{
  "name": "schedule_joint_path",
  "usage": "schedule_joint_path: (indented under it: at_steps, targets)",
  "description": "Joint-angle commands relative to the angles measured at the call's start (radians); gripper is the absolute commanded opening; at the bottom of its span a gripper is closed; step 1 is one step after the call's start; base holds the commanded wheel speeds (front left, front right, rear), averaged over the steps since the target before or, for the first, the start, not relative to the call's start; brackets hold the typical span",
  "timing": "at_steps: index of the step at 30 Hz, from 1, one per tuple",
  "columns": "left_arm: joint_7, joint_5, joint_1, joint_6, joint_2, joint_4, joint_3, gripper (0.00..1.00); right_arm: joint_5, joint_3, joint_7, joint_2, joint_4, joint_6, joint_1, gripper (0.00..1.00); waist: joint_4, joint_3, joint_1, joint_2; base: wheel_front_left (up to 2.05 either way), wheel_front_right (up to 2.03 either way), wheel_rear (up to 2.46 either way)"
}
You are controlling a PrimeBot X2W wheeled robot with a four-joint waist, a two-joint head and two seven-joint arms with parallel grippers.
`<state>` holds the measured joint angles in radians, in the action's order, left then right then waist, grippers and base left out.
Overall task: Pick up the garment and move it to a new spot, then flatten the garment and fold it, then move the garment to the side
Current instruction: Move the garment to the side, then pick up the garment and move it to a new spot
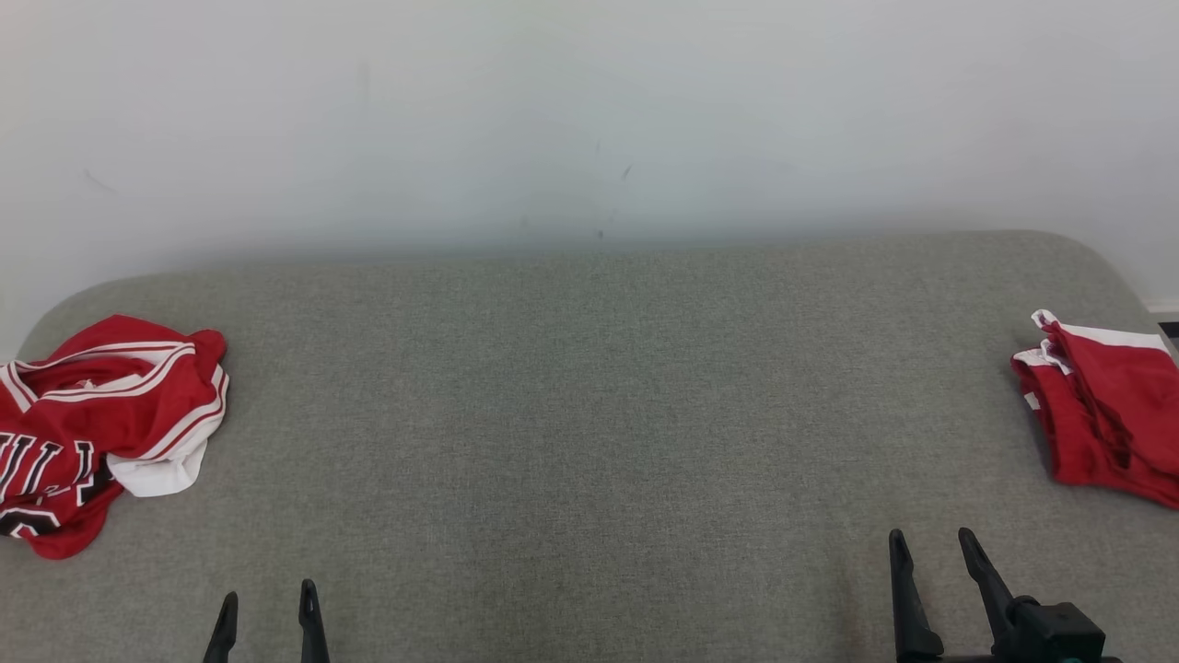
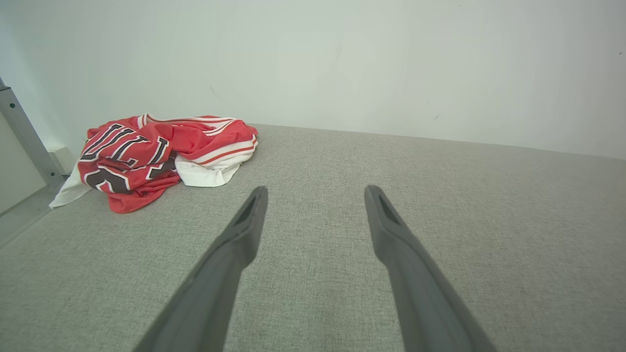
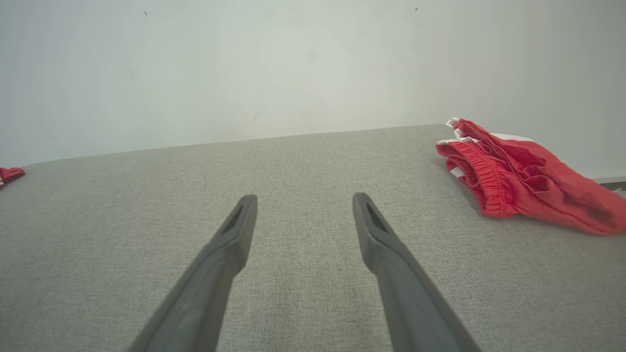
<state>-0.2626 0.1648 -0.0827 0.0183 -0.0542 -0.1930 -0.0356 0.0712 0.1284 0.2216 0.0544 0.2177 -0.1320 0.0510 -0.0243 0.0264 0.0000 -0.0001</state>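
A crumpled red garment (image 1: 101, 414), a jersey with white trim and black lettering, lies bunched at the far left of the grey fabric surface (image 1: 589, 387). In the left wrist view the garment (image 2: 146, 156) sits ahead and to the left of my left gripper (image 2: 315, 189), well apart from it. My left gripper (image 1: 268, 591) stands open and empty near the front edge. At the lower right, my right gripper (image 1: 930, 534) is also open with nothing between its fingers (image 3: 234, 234).
Folded red shorts (image 1: 1105, 414) with a white band rest at the far right edge, right of my right gripper (image 3: 304, 196). A white wall (image 1: 589, 110) rises behind the surface. A grey metal post (image 2: 19, 132) stands beyond the left end.
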Motion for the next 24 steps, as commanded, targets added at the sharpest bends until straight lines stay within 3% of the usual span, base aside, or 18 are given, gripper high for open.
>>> schedule_joint_path:
  at_steps: [1, 16, 24]
  targets:
    - [-0.003, -0.008, -0.015, 0.004, 0.002, 0.0, -0.003, 1.0, -0.004, -0.003, 0.008, -0.004, 0.003, 0.003, 0.005, 1.0, -0.001, 0.0, 0.0, 0.0001, 0.0, 0.0, 0.0]
    - [-0.003, -0.003, -0.012, 0.005, 0.004, -0.003, 0.009, 1.0, 0.025, -0.015, 0.017, -0.006, 0.018, 0.003, -0.002, 1.0, -0.006, 0.0, 0.0, 0.0001, 0.0, 0.0, 0.0]
    - [-0.003, -0.008, -0.002, 0.006, 0.004, -0.005, 0.011, 1.0, 0.037, -0.023, 0.02, -0.006, 0.025, 0.003, 0.006, 1.0, 0.045, 0.005, 0.0, 0.0001, 0.0, 0.0, 0.0]
